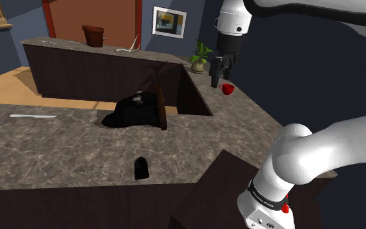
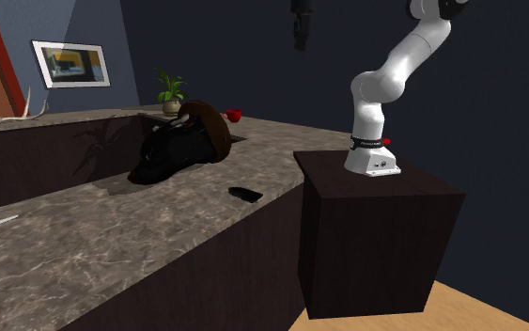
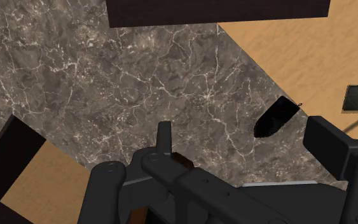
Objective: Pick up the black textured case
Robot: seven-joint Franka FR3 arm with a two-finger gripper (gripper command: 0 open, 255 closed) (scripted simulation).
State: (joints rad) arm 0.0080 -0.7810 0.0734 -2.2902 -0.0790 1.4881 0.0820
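Note:
The black textured case [image 1: 141,168] is small and lies flat on the marbled countertop [image 1: 58,156], near the counter's front edge, close to the stand. In the second exterior view the case [image 2: 245,194] rests between the mounted animal head and the stand. My gripper [image 1: 222,73] hangs high in the air over the counter's far corner, well away from the case, and is seen again as the gripper [image 2: 300,28] at the top of that view. In the wrist view the case [image 3: 276,117] appears far below, between the open fingers [image 3: 327,143], which touch nothing.
A dark mounted animal head with a brown upright board lies on the counter. A red cup [image 1: 227,88] and a potted plant [image 1: 199,57] stand at the far corner. A knife [image 1: 32,116] lies at the shoulder view's left. The dark stand [image 2: 375,216] adjoins the counter.

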